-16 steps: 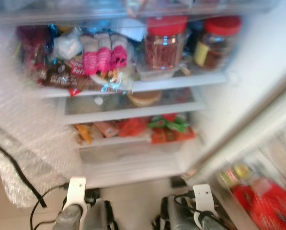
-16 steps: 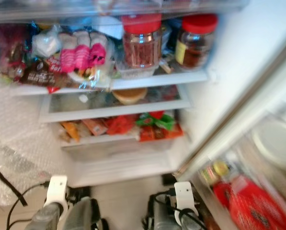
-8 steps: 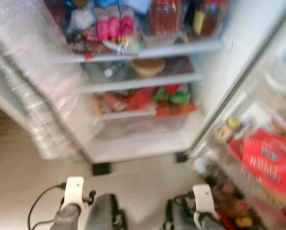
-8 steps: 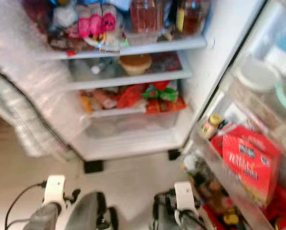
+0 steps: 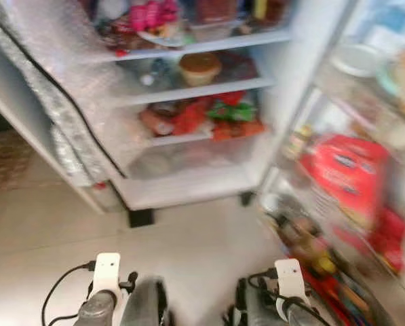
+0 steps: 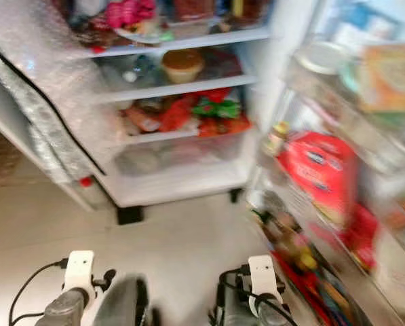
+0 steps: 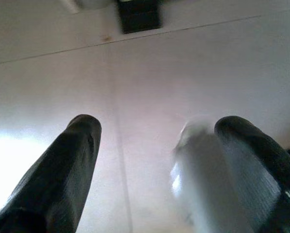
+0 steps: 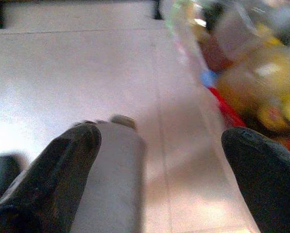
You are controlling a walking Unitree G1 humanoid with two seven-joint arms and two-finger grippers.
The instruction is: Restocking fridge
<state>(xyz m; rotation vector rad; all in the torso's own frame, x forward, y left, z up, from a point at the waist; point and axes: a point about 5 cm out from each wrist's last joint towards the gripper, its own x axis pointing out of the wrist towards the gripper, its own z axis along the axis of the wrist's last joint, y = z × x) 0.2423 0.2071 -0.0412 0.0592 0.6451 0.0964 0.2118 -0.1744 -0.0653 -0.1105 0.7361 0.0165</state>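
The open fridge (image 5: 188, 190) stands ahead, blurred. Its shelves hold pink packs (image 5: 148, 13), a brown-lidded tub (image 5: 200, 66) and red and green packets (image 5: 209, 119). On the right, the door racks carry a red box (image 5: 348, 173) and several bottles (image 5: 304, 238). Both arms hang low over the floor. My left gripper (image 7: 159, 126) is open, and so is my right gripper (image 8: 164, 133). A blurred grey shape (image 7: 203, 184) lies against one finger in each wrist view; I cannot tell what it is.
Bubble wrap (image 5: 60, 81) with a black cable covers the panel left of the shelves. Pale floor tiles (image 5: 188, 251) stretch between me and the fridge. A black fridge foot (image 5: 140, 217) sits under the cabinet. The open door (image 6: 338, 204) crowds the right side.
The whole picture has shifted: the fridge now sits higher and farther off, with more floor and more of the door racks in view. Both arms hang as before.
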